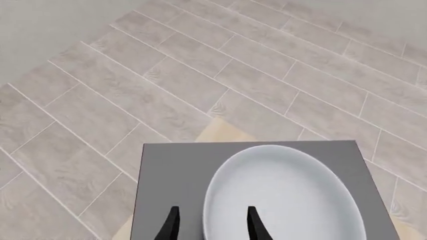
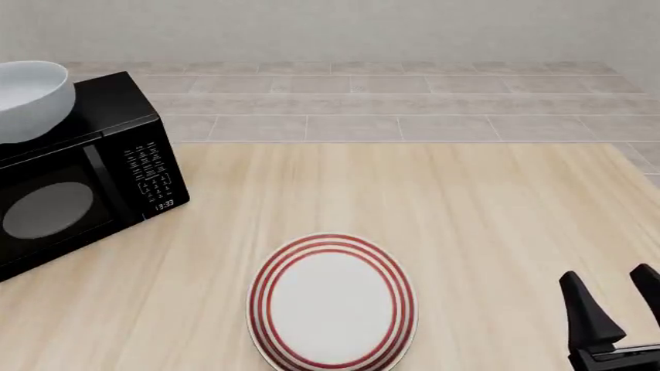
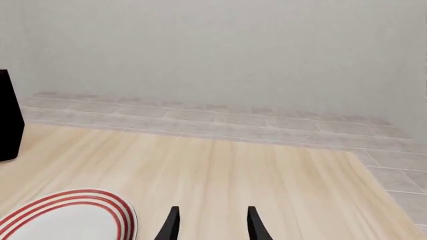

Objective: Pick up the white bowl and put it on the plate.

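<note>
up in the far left of the front view, the white bowl sits on top of the black microwave, partly cut off by the frame edge. the microwave stands on the left side of the wooden table, its door and keypad facing the camera side. the plate, flat with red rings around its rim, lies low in the middle of the frame, well apart from the bowl and the microwave.

the left wrist view looks down on the bowl resting on the microwave's grey-looking top, with tiled floor beyond. the left gripper hovers at the bowl's near rim, fingers parted, one fingertip over the bowl and the other outside it; whether they touch it cannot be told.

the right gripper shows at the lower right of the front view, jaws spread and holding nothing. its wrist view shows its fingers above bare table, with the plate's edge close by and a sliver of the microwave.
</note>
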You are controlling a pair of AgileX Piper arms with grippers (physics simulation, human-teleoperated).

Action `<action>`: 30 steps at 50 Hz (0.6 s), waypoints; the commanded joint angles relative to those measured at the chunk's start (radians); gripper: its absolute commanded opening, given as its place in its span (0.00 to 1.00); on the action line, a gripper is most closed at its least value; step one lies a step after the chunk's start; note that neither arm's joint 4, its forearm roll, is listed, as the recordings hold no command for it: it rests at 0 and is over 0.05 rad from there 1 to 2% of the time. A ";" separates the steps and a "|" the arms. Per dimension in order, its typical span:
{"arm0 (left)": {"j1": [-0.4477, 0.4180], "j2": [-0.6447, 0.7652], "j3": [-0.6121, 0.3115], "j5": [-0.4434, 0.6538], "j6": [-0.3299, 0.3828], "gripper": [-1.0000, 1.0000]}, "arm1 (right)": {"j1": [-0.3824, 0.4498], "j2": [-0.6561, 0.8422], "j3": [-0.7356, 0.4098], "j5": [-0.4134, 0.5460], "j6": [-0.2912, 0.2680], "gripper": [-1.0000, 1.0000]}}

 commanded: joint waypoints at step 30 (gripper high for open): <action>0.007 0.076 0.008 -0.038 0.003 1.00 | 0.005 -0.031 -0.011 0.028 -0.010 1.00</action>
